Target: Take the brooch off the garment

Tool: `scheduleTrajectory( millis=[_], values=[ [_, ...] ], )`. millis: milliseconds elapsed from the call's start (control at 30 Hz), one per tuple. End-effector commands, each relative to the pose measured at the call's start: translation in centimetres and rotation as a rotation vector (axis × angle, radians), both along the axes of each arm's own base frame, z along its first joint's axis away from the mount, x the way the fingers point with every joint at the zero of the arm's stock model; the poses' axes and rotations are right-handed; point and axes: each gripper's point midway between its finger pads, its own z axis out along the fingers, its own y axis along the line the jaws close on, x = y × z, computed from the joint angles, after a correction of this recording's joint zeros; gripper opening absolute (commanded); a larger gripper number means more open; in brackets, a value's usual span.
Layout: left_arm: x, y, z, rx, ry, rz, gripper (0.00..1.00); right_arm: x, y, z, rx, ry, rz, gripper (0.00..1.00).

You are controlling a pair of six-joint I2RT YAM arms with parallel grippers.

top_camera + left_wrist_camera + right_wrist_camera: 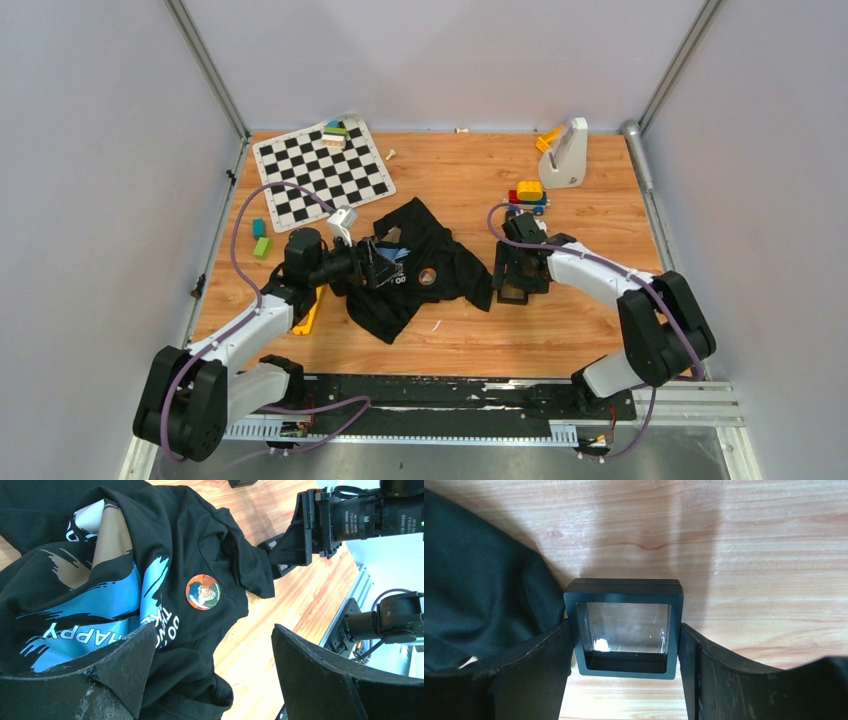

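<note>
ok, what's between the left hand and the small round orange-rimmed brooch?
Only cloth. A stretch of the black T-shirt, printed with white lettering, lies between the open left hand and the brooch. The left wrist view shows it.

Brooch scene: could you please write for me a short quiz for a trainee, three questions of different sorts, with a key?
1. True or false: the brooch is already off the shirt.
2. What sits between the fingers of the right gripper? A brooch, B frame, C nothing.
3. Fill in: the jaws of the left gripper stand ____ above the shirt.
Key: 1 false; 2 B; 3 open.
</note>
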Motion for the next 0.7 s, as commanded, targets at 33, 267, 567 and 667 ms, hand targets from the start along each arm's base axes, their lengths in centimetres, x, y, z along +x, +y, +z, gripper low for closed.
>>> scheduleTrajectory(
  millis=[33,267,567,667],
  values=[
    [-0.3,-0.7,1.1,-0.043,-0.038,-0.038,0.91,0.6,1.6,4.3,0.119,-0.085,0.028,0.62],
    [-2.4,-2.7,4.8,-0.202,0.027,-0.124,0.93,-0.9,6.9,11.8,0.494,-0.162,0.162,0.60],
    [-5.5,-6.5,12.0,-0.472,0.039,-0.222,1.00,-3.5,13.2,22.9,1.091,-0.242,0.344,0.55],
    [-6.3,-7.2,13.6,-0.548,0.048,-0.243,1.00,-3.9,14.0,25.6,1.211,-0.271,0.382,0.53]
  ],
)
